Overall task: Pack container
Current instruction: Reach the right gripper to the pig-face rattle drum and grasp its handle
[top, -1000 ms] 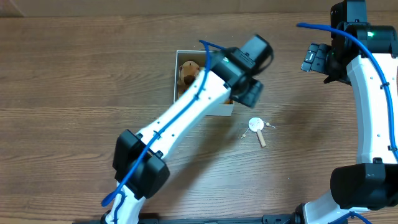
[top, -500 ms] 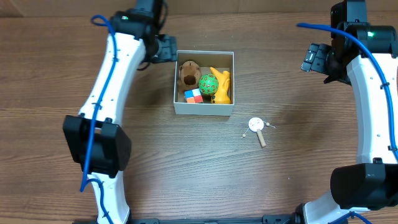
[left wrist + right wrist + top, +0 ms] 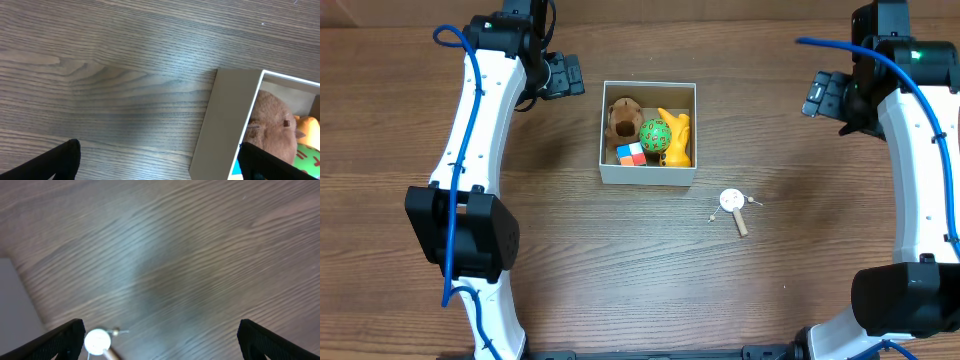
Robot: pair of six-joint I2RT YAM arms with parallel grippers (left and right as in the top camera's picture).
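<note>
The container stood in the middle of the table, slightly toward the far side. Inside it lay a brown plush toy, a green ball, a yellow figure and a coloured cube. A small white disc with a wooden stick lay outside, on the table to the near right of the box.

The left gripper hovered just beside the far left corner of the container. Its fingers were wide apart and held nothing. The right gripper hung well apart at the far right, also spread wide and empty.

The box seemed light, with thin white walls that would probably bend or crush under a strong pinch. On the smooth wood it could slide easily if it was pushed from one side. The best hold was likely on the rim of one wall, close to a corner where the cardboard is stiffer, with one finger inside and one outside. The left wall had the plush toy pressed against it, so the space for a finger there looked small.
</note>
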